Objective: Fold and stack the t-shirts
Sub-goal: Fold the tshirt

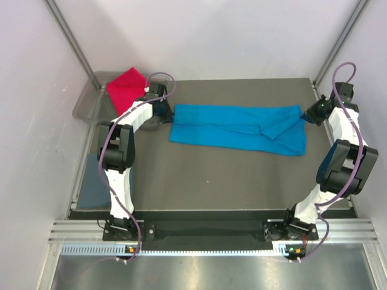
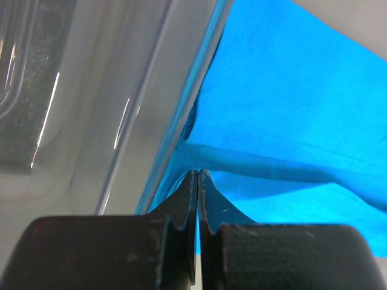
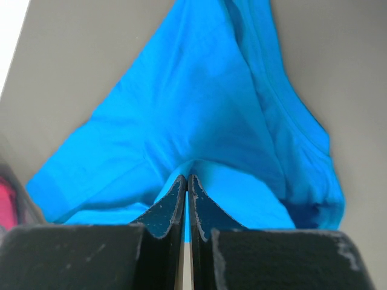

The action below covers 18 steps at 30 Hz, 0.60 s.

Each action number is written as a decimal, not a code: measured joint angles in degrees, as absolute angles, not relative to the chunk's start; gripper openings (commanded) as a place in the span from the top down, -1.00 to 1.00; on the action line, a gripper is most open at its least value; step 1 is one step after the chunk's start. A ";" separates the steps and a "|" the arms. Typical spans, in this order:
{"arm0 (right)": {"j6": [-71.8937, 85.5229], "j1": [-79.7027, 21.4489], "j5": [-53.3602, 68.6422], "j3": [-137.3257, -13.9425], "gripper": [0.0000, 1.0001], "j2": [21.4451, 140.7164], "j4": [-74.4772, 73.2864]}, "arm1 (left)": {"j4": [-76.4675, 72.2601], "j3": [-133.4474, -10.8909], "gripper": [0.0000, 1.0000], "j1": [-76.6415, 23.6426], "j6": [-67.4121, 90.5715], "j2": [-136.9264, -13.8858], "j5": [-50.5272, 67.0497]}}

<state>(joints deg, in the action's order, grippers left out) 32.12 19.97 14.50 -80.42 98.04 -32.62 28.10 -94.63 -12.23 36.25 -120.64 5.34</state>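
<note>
Bare table [image 1: 230, 181] lies open nearer than the turquoise shirt [image 1: 236, 127]; the tray [image 1: 89, 99] crowds the far-left corner

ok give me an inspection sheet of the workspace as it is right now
surface: dark grey table top, flat
job's things: turquoise t-shirt stretched across the back of the table; red t-shirt in the clear plastic tray; grey-blue t-shirt by the table's left edge
clutter: only that tray, back left
grippers: left gripper shut on the turquoise t-shirt's left end; right gripper shut on its right end
cables: purple cables run along both arms
surroundings: white walls, metal frame post
</note>
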 measured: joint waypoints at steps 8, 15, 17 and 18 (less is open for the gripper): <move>33.32 18.79 15.00 -83.55 1.00 101.89 -31.73 | 28.16 -96.36 1.00 -12.25 36.29 -121.99 5.19; 33.74 18.50 15.03 -85.76 1.00 104.12 -31.31 | 28.14 -96.86 1.00 -12.25 36.29 -122.41 5.13; 33.87 18.50 15.00 -86.89 1.00 105.01 -31.27 | 28.14 -96.90 1.00 -12.25 36.29 -122.41 5.10; 33.95 18.50 15.00 -87.20 1.00 105.23 -31.31 | 28.18 -96.97 1.00 -12.25 36.29 -122.41 5.06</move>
